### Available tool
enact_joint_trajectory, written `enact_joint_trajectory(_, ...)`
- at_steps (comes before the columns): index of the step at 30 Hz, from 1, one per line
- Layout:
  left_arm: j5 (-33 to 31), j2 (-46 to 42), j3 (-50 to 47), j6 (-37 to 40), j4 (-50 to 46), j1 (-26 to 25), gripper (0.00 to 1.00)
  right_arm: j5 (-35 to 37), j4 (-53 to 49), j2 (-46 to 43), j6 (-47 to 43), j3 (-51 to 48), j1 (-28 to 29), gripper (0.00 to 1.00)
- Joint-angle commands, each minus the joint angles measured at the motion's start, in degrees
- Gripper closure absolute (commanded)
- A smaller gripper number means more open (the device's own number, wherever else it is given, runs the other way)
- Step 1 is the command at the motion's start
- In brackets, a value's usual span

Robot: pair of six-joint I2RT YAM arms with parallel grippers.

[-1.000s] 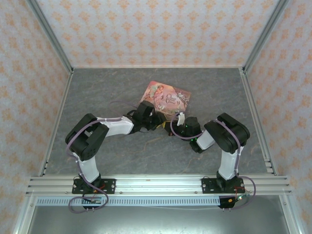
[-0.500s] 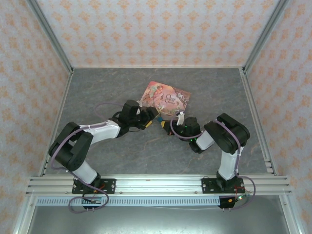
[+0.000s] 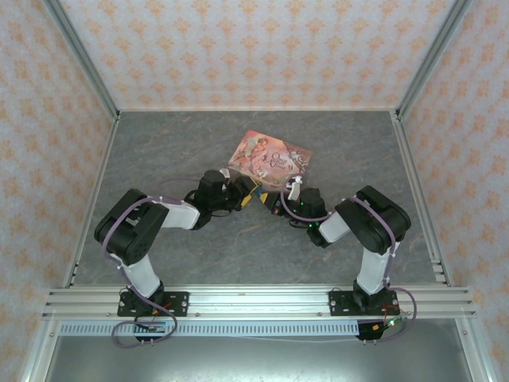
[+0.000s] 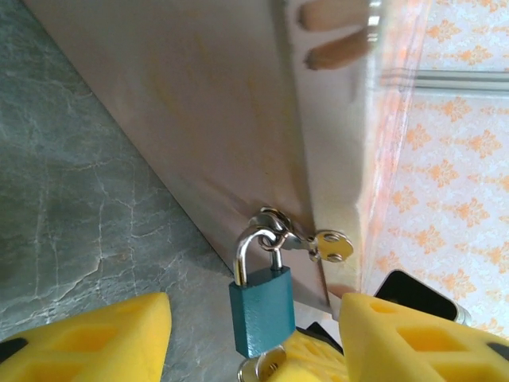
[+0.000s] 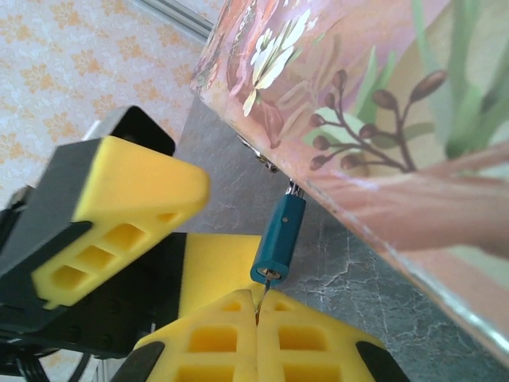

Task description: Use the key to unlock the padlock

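Right wrist view: the padlock point(image 5: 278, 239) hangs by its shackle from the clasp on the near edge of the pink tin point(image 5: 382, 119), with its teal body pointing down. The key point(image 5: 259, 298) is a thin sliver running from the keyway in its underside into the yellow pads of the right gripper point(image 5: 258, 318). Those pads are pressed together on the key, with no gap showing.

The lock looks small, rigid and light. Because it dangles free, it will probably swing or twist with the key rather than resist it. The painted body looks smooth, so the flat faces of the body seem the best place to take hold, clamped squarely between foam pads and clear of the shackle. The key looks thin enough to bend or slip under a hard turn.

In the left wrist view, the left gripper point(image 4: 254, 318) has its pads spread wide, one on each side of the padlock point(image 4: 261, 310). Neither pad touches the lock, and the gripper holds nothing.

I see no brand or marking on the lock body. The tin lid point(image 3: 270, 155) carries a printed picture and some script lettering, too small to read. The tin rests on the grey marbled table point(image 4: 71, 159).
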Motion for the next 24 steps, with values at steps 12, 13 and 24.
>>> enact_joint_trajectory(12, 0.23, 5.41, 4.10, -5.06, 6.71, -2.59, 0.61, -1.79, -5.61, 0.41, 6.34, 0.47, 0.28, 1.00)
enact_joint_trajectory(13, -0.02, 5.61, 4.12, -5.36, 7.03, -2.74, 0.63, -1.74, -5.43, 0.39, 6.32, 0.34, 0.31, 1.00)
enact_joint_trajectory(24, -3.02, 5.08, 3.16, -6.27, 5.65, -2.68, 0.66, -1.64, -5.75, 0.01, 6.88, 0.07, 0.28, 1.00)
